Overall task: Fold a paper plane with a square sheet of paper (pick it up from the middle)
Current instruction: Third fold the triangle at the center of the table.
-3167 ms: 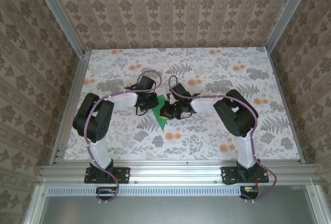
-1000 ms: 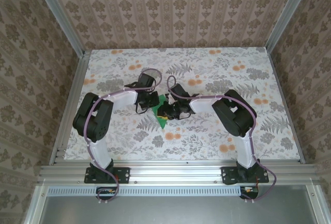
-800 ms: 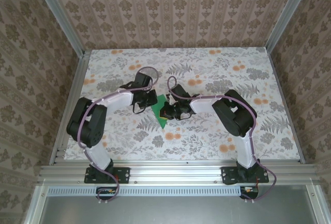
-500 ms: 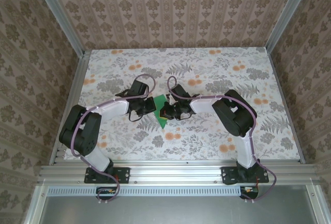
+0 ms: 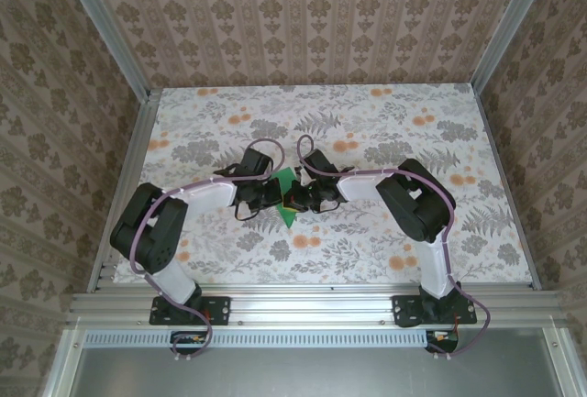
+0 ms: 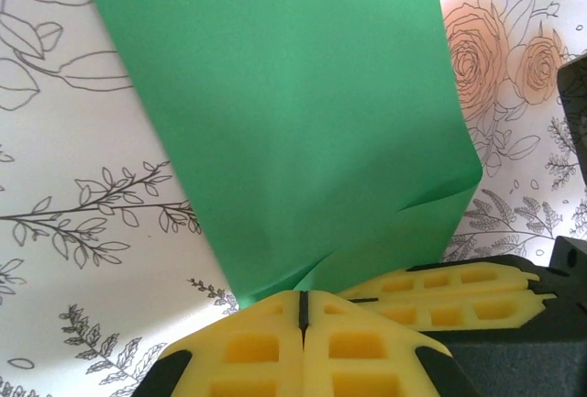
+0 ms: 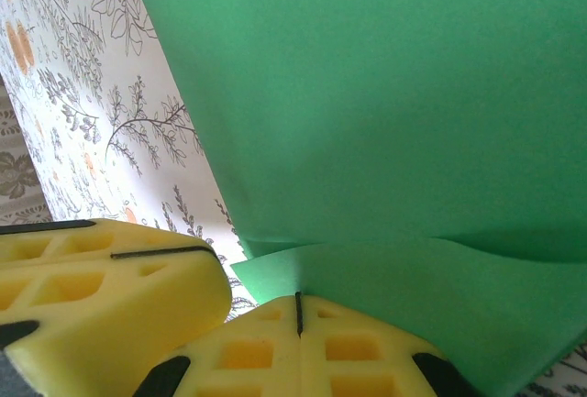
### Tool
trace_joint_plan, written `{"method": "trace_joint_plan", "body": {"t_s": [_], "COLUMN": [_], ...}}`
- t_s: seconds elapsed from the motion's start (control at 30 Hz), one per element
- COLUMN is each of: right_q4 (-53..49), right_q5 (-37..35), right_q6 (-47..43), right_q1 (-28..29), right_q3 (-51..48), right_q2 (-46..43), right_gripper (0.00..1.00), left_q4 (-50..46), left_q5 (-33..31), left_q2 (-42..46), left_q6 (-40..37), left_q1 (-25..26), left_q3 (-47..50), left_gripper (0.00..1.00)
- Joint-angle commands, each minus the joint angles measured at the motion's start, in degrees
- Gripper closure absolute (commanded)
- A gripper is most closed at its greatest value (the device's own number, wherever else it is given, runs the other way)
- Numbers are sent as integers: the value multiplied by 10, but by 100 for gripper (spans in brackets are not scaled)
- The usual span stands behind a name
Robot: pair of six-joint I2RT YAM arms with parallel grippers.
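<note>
Since a moment ago the left arm has swung its elbow out and low, and brought the left gripper [image 5: 268, 197] in beside the right gripper [image 5: 293, 199], the fingertips nearly touching. Both are clamped tight on one edge of the green sheet of paper [image 5: 286, 178], which bends up in a soft fold there. Beyond them the rest of the sheet lies on the flowered table [image 5: 385, 131], near its middle.

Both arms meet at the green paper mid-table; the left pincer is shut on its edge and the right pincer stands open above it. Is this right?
One thing is wrong: the right pincer is not open. The right wrist view shows it shut on the edge of the green paper, like the left pincer. The rest holds.
</note>
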State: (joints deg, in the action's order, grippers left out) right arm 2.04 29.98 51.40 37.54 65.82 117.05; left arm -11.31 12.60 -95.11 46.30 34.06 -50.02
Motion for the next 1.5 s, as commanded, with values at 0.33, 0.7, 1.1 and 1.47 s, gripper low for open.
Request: {"method": "trace_joint_plan", "body": {"t_s": [0.33,0.7,1.1,1.47], "right_q4": [-41,16,50,71], "right_q5": [-29,8,85,122], "right_q6": [10,40,52,55], "right_q1": [-3,-6,-10,-9], "right_q3": [-19,-34,-39,-102], "right_q2": [18,7,-45,-69], "right_gripper": [100,100,99,98], "left_q4": [-25,-31,-35,-34], "left_q5": [-24,-36,-46,-51], "left_q2": [-34,-40,-43,-45], "left_q6": [21,24,24,28], "left_q1": [7,7,10,14], "left_q3": [1,10,20,22], "left_gripper": [100,100,100,100]}}
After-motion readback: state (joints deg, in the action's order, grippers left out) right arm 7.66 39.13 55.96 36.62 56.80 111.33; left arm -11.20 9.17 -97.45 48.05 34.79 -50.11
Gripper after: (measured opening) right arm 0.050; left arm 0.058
